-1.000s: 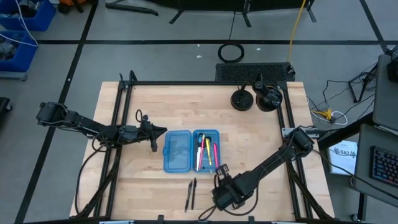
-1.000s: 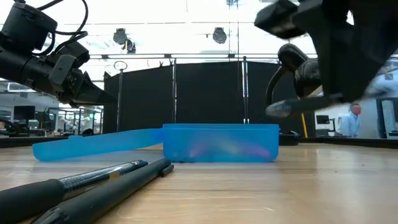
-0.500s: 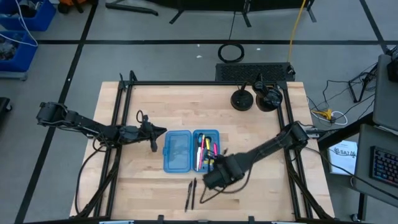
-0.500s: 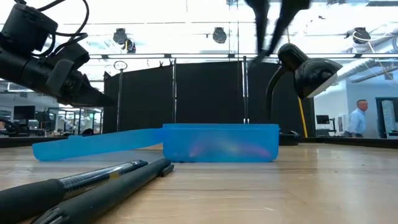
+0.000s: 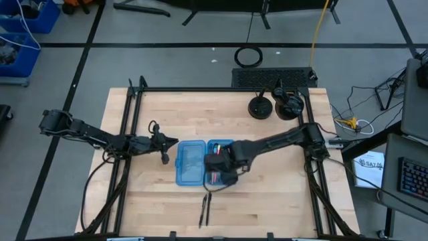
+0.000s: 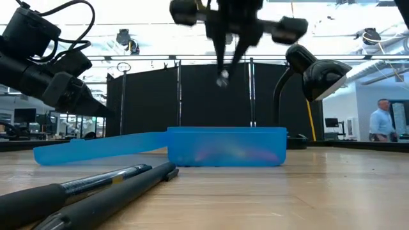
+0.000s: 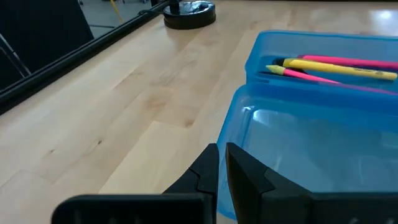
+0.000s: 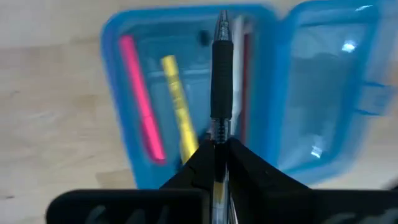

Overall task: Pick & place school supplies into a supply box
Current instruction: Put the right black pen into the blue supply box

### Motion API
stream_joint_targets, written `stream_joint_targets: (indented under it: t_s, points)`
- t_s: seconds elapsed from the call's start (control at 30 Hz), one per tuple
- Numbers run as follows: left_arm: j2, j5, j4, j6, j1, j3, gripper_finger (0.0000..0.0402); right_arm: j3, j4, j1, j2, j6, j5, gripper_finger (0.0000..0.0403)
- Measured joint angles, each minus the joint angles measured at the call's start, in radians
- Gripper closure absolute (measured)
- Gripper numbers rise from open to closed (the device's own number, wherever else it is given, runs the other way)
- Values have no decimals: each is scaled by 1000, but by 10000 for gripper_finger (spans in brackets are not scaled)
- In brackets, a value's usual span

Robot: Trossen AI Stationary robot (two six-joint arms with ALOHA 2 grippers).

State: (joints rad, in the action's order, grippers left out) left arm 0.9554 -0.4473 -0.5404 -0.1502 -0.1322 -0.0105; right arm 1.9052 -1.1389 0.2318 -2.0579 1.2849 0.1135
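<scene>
One black pen (image 8: 221, 87) clenched in right end effector (image 8: 220, 148) (wrist view only), over supply box (image 8: 118, 37).

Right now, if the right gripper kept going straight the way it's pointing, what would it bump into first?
The right gripper, holding a black pen, points down into the blue pencil case. The pen's tip would probably meet the case's floor first, between the yellow pen and a red one.

Grey floor (image 5: 167, 63) with black tape lines; pale wooden tabletop (image 5: 267, 201); black curtain panels (image 6: 147, 96); bright ceiling lights (image 6: 128, 13).
</scene>
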Motion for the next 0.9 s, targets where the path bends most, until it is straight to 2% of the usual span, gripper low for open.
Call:
stream_joint_targets:
  t_s: [0.3,0.9]
  points:
    - [0,0,6,48,0,0,371,-179,86,-85,1,122,-89,384]
    - [0,0,15,50,0,0,371,-393,284,-147,2,219,-91,385]
